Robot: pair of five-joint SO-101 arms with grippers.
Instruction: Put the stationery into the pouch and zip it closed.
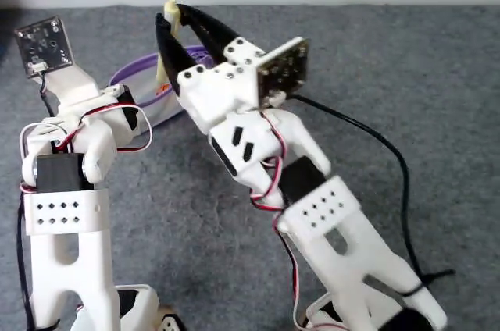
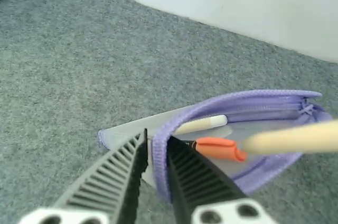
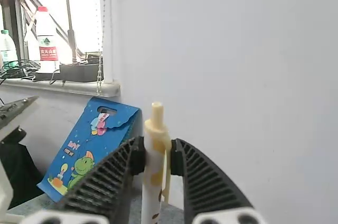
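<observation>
Seen from above, the purple pouch [image 1: 125, 75] lies on the grey table [image 1: 391, 73] at about 11 o'clock. Much of it is hidden behind the left arm [image 1: 70, 159] and the right arm [image 1: 266, 151]. The right claw [image 1: 170, 16] stands over it, pinching a spotted pen [image 1: 169, 9] upright, with the button end up near 12 o'clock.

The right wrist camera shows that grip up close, both black fingers pressed against the pen's barrel. Behind it are a white wall [image 3: 237, 76], a blue gift bag [image 3: 90, 150] and bottles [image 3: 46, 36] on a windowsill [image 3: 68, 86].

The left wrist camera shows what the overhead view misses. The pouch is unzipped, and inside it a cream pen [image 2: 200, 124] and an orange marker [image 2: 216, 148] lie side by side. The left claw [image 2: 157, 143] is closed on the pouch's purple zip edge. A blurred cream shaft crosses in front of part of the pouch mouth, and it looks like the spotted pen's lower end.
</observation>
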